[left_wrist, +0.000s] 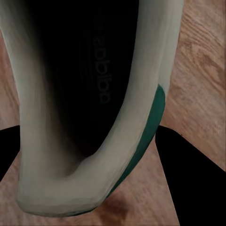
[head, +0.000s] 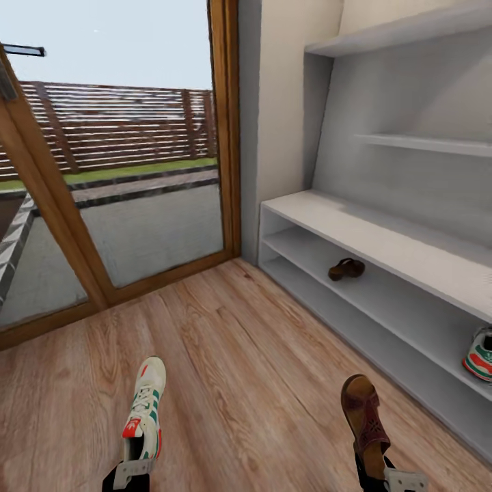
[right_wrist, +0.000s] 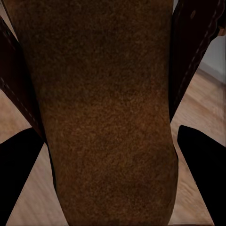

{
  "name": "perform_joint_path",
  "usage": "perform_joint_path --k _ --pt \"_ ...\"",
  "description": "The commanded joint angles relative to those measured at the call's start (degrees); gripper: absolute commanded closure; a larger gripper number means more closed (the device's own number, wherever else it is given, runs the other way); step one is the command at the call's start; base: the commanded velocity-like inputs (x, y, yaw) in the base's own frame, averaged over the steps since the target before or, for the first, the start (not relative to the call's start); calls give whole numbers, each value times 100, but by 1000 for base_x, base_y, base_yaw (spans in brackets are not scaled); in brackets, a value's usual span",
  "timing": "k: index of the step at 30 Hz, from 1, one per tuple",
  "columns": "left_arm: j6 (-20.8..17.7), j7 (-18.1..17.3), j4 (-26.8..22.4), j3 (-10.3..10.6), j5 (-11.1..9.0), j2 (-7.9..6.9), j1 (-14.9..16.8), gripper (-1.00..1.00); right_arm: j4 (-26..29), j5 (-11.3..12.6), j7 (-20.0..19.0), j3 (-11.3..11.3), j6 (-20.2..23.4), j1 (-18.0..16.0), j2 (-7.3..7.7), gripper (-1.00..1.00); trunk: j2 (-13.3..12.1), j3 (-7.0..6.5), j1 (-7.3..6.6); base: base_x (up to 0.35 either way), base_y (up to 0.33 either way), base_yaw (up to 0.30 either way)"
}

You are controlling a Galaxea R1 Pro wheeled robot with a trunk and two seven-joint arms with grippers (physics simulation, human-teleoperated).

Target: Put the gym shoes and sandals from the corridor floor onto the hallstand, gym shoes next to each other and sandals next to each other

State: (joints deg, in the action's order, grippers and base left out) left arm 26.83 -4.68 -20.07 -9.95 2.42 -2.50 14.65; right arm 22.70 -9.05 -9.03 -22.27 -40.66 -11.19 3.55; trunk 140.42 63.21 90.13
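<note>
The hallstand holds one sandal and one sneaker (each gripper clamps the mate).

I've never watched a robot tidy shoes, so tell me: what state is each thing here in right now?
Cream-white sneaker with green stripes: held by the left pincer.
Dark brown leather sandal: held by the right pincer.
Second brown sandal: lying on the pale grey rack's shelf.
Second sneaker: on the same shelf, partly cut off.
</note>
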Motion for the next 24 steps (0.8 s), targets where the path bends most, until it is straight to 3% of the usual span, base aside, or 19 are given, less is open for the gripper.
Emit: perform_joint_path --k 1,16,24 --pt "15 -59 3 -49 24 4 3 100 -3 -53 -29 -49 -21 -6 -4 100 2 4 0 152 265 -284" --pt "15 -59 0 -45 26 4 1 100 -3 -53 -29 -49 -21 -6 -4 100 2 4 0 158 268 -284" --pt "15 -59 1 -45 28 4 1 100 -2 -53 -29 -49 -21 -6 -4 100 2 4 0 37 37 -284"
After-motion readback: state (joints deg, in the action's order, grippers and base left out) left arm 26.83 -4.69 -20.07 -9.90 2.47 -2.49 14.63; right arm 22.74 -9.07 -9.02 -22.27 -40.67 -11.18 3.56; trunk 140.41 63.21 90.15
